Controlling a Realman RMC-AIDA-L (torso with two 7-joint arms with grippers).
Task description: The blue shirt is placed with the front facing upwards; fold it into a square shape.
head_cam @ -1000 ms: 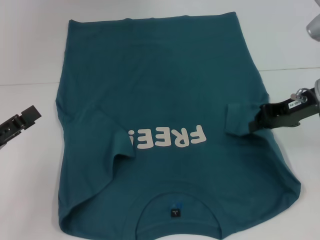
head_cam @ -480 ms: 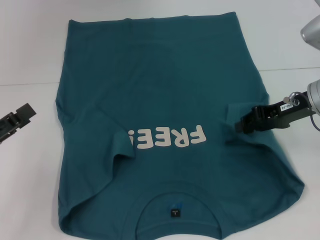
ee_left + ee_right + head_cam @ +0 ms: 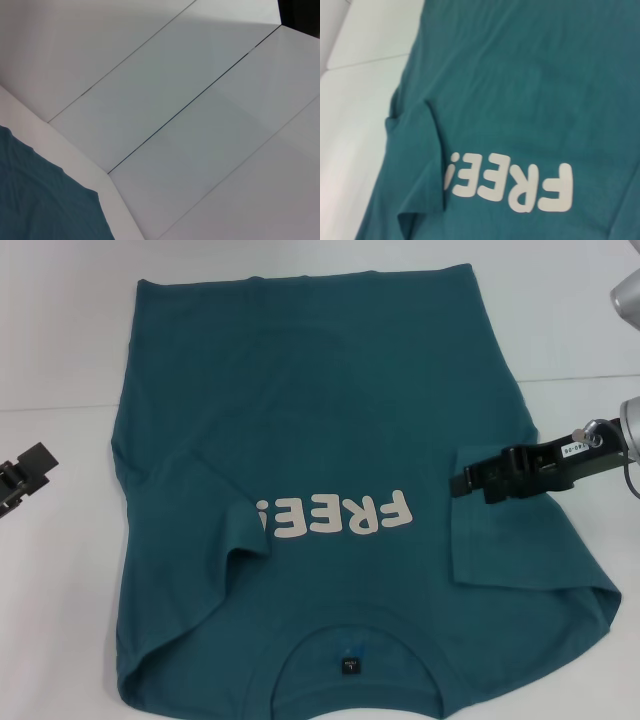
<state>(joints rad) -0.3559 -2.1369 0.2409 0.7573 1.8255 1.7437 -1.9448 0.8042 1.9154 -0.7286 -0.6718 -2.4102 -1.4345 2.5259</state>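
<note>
From the head view, the big teal-blue cotton T-shirt (image 3: 330,440) lies flat on the white tabletop (image 3: 60,330) with its front up. The white puffy letters "FREE!" (image 3: 333,517) read upside down from here, and the round neck with a small dark label (image 3: 348,666) is at the near edge. The right claw (image 3: 462,483) reaches in from the right side and sits over the shirt's right sleeve (image 3: 500,540), which is folded in over the body. Its tip is at the sleeve's inner edge, just to the right of the letters. Its fingers are about half open and opening, letting go of the cloth. The left claw (image 3: 25,468) waits at the left edge, over bare tabletop, well apart from the shirt. I cannot tell if it is open.

From the left wrist view, a wrinkled bit of the shirt (image 3: 45,200) shows in one corner, with pale flat panels (image 3: 200,125) beyond the tabletop edge.

From the right wrist view, the shirt (image 3: 530,75) fills most of the picture. The white letters (image 3: 512,187) show, and the other sleeve (image 3: 415,165) lies folded in beside them.
</note>
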